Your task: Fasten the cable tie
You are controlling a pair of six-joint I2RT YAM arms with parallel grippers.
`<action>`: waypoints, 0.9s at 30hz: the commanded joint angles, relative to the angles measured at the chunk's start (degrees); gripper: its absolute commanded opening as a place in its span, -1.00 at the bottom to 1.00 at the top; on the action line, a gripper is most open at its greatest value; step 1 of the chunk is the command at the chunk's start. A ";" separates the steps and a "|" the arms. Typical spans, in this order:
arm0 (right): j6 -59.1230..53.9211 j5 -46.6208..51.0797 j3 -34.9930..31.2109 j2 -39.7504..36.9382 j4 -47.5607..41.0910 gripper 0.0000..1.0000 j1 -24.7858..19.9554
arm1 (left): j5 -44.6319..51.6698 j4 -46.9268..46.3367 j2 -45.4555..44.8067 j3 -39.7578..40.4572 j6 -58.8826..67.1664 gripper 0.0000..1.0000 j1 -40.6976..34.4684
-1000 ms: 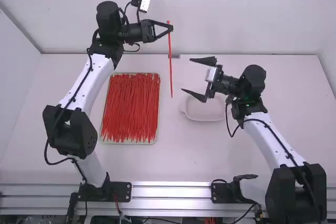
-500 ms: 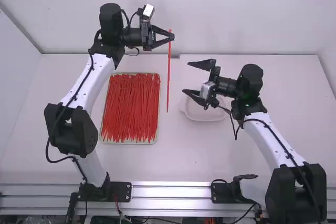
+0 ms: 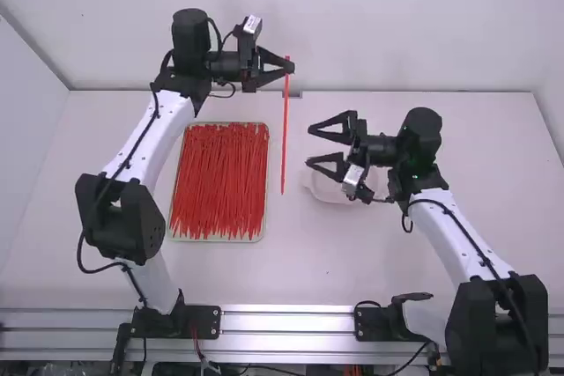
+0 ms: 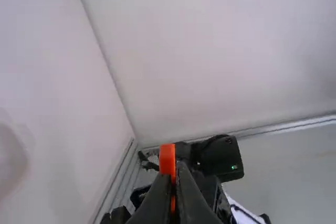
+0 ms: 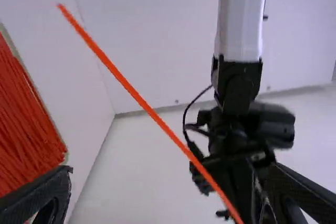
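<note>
A single red cable tie (image 3: 284, 125) hangs straight down in the air, held by its top end in my left gripper (image 3: 284, 66), which is shut on it high above the table's far side. The left wrist view has the tie's head (image 4: 167, 158) poking out between the closed fingers. My right gripper (image 3: 315, 145) stands open to the right of the tie's lower half, a little apart from it. From the right wrist view the tie (image 5: 137, 98) runs as a slanted red line toward the left gripper (image 5: 220, 179).
A tray (image 3: 187, 235) filled with several red cable ties (image 3: 220, 178) lies on the table left of the hanging tie. A shallow white dish (image 3: 339, 191) sits beneath my right gripper.
My right gripper has turned and shifted toward the hanging tie, its fingers staying wide apart. The left gripper rotated a little, and the tie now hangs a bit lower.
</note>
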 commanded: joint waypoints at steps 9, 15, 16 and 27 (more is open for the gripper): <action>-5.25 -8.13 -0.02 -0.15 1.64 0.83 2.82 | -2.84 -3.32 -0.11 1.70 -0.20 -0.96 -1.84; -7.17 -5.49 0.00 -0.15 1.55 0.63 6.05 | -3.17 -2.82 -0.11 1.70 -1.64 -0.96 -2.36; -7.13 -5.05 0.00 -0.15 1.51 0.59 6.29 | -3.30 -2.95 -0.11 1.70 -1.64 -0.96 -2.54; -6.01 -5.11 0.00 -0.15 2.75 -0.21 6.19 | -5.18 -3.32 -0.11 1.64 -1.64 -0.96 -2.54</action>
